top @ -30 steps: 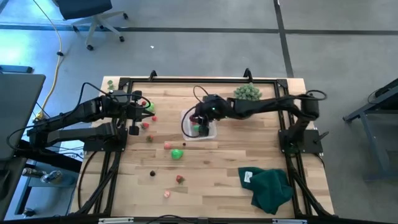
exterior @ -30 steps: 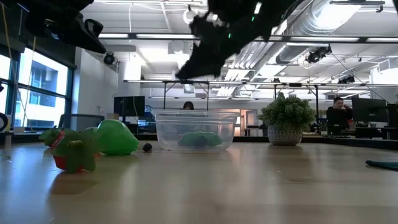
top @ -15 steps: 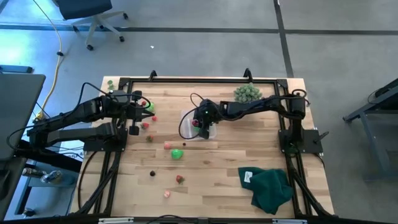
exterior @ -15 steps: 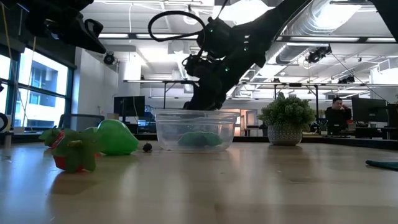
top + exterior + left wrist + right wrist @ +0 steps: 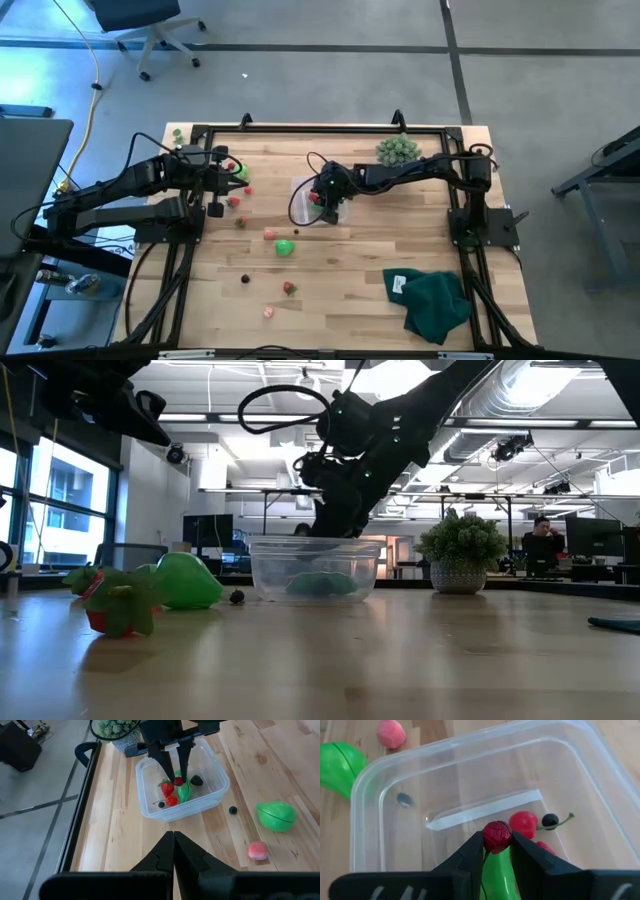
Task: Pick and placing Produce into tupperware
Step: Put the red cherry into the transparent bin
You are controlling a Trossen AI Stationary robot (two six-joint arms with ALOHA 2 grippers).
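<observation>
Your right claw (image 5: 496,851) is clamped on a small dark-red raspberry (image 5: 496,836), poised just inside the clear tupperware (image 5: 218,789) near the bench (image 5: 350,270) centre in the high view. Below it in the tub lies the green elongated piece (image 5: 183,792), long axis running roughly 12 to 6 o'clock in the left wrist view, with red berries (image 5: 167,788) beside it. Your left claw (image 5: 174,851), fingers together, waits toward 9 o'clock.

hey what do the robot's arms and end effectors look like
Two black, jointed arms. A looping black cable arcs off the right arm's wrist, where a small green light glows. The right end effector and left end effector each have two dark, tapering fingers.
</observation>
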